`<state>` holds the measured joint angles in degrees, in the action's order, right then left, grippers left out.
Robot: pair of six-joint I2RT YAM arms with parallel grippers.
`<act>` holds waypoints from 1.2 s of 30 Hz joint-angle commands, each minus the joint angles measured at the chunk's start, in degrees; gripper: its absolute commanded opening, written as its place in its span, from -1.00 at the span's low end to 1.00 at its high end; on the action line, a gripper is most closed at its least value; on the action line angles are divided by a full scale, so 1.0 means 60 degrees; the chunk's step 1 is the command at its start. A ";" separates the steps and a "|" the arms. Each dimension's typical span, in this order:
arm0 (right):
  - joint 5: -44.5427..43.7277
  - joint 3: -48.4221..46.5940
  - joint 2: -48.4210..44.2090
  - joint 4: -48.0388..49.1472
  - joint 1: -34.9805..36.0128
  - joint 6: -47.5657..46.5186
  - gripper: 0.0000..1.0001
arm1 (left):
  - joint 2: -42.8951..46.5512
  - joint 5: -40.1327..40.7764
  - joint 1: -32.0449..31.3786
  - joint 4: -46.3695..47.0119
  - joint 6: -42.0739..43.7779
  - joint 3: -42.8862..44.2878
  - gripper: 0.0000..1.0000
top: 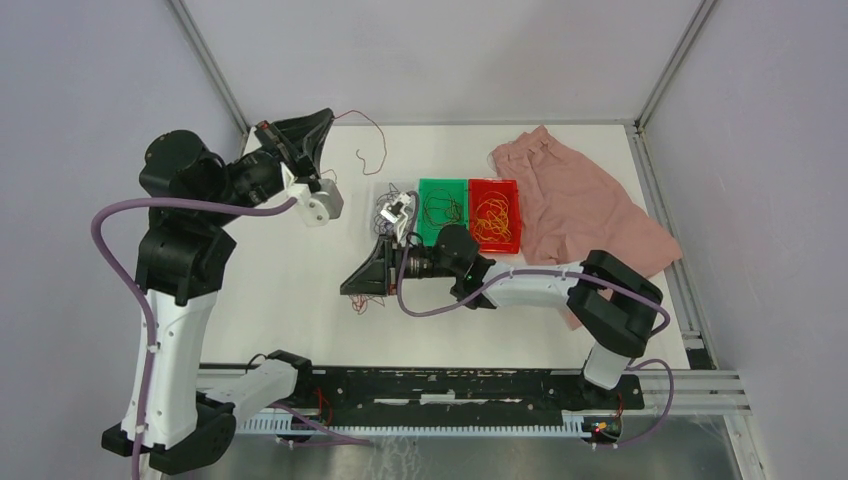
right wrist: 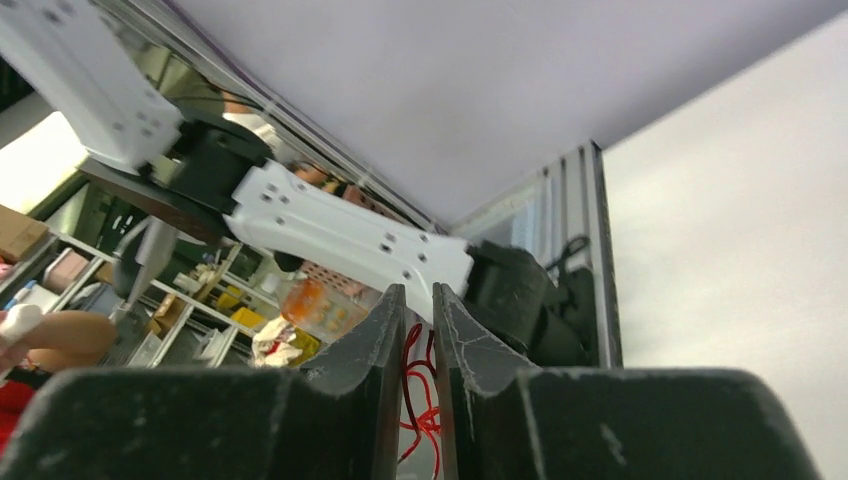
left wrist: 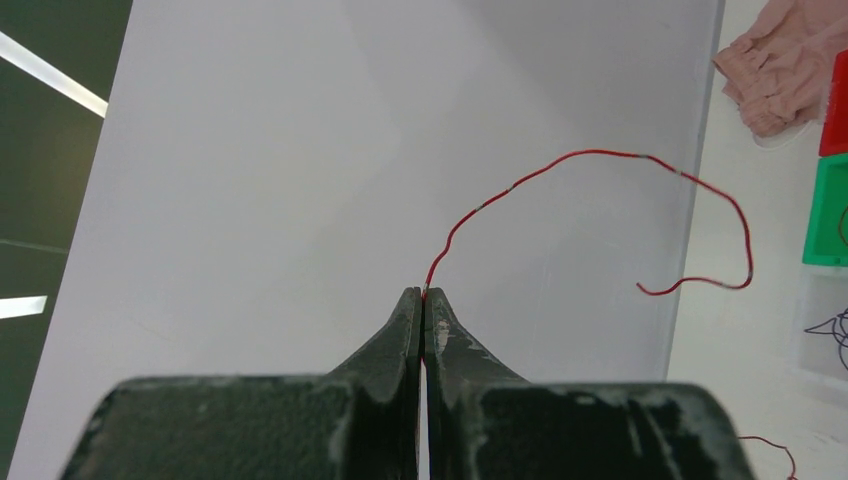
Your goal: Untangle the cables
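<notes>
- White bench (top: 290,290), matt and flat, fills the bottom of a booth. Pale lilac-grey walls (top: 430,55) close its back and both sides.
- Aluminium posts (top: 210,65) rise at the back corners. A black rail (top: 450,385) crosses the near edge, where both arms are bolted.
- Pink cloth (top: 580,210) lies crumpled at the back right, reaching the bench's right edge.
- Green tray (top: 443,182) and red tray (top: 495,183) sit touching, side by side, just left of the cloth. Dark cables (top: 437,207) lie in the green one and orange-yellow cables (top: 492,218) in the red.
- Left tool (left wrist: 422,292) is raised near the back left corner, clenched on one end of a red cable (left wrist: 600,153), which arcs free to the right.
- Right tool (right wrist: 419,292) is at mid-bench with its jaws a narrow slit apart, not clenched. Red strands (right wrist: 422,400) hang in the slit, and a small tangle (top: 365,302) hangs in the air by its tips.
- Cluttered shelves (right wrist: 150,300) show outside the booth in the right wrist view.
</notes>
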<state>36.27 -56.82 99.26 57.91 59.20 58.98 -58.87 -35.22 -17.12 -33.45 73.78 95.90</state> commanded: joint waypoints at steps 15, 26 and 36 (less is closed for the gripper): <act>-0.3083 0.2504 -0.2257 -0.4293 -0.0354 -0.3916 0.09 | -0.1266 -0.1146 -0.0439 0.4058 -0.5668 -0.0300 -0.94; -0.5419 0.3436 -0.5094 -0.5883 -0.1309 -0.4194 0.08 | -0.1857 -0.0794 -0.1971 0.6669 -0.7367 -0.2590 -0.94; -0.7657 0.3493 -0.7254 -0.7979 -0.2361 -0.4949 -0.11 | -0.3251 -0.0832 -0.2313 0.8076 -0.7997 -0.2784 -0.94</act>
<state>-2.20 -36.01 59.29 14.66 46.41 32.18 -76.73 -40.60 -30.89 7.97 29.12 79.85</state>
